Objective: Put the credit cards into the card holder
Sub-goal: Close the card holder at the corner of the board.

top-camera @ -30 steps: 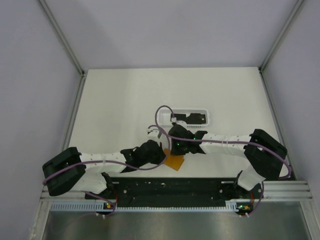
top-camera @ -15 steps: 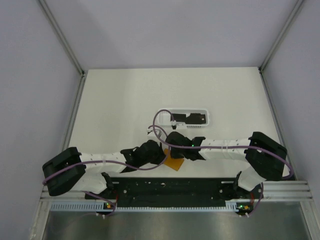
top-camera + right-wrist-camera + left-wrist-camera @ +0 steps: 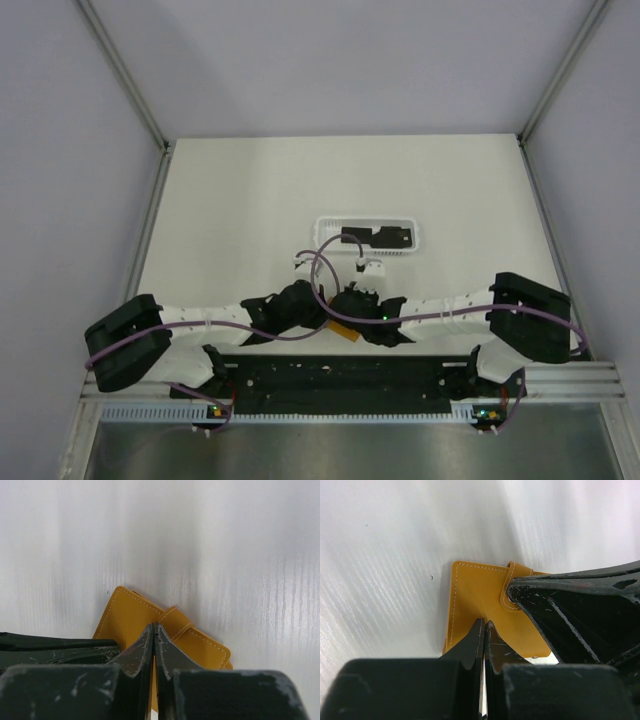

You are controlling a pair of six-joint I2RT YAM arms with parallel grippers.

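The card holder [image 3: 475, 592] is a flat orange wallet lying closed on the white table, its tab [image 3: 181, 622] folded over the top. In the top view only an orange corner of the card holder [image 3: 346, 333] shows under the two wrists. My left gripper [image 3: 484, 625] is shut, its tips resting on the holder's near edge. My right gripper [image 3: 154, 626] is shut too, its tips on the holder beside the tab. I see nothing between either pair of fingers. Dark credit cards [image 3: 352, 236] lie in the white tray.
The white slotted tray [image 3: 366, 224] sits mid-table, just beyond the grippers. Both arms converge at the near middle, and the black base rail [image 3: 340, 375] runs along the near edge. Grey walls close in the sides and back.
My right gripper has turned in place over the holder, shutting as it went. The tray still shows mostly. The left arm has stayed put.
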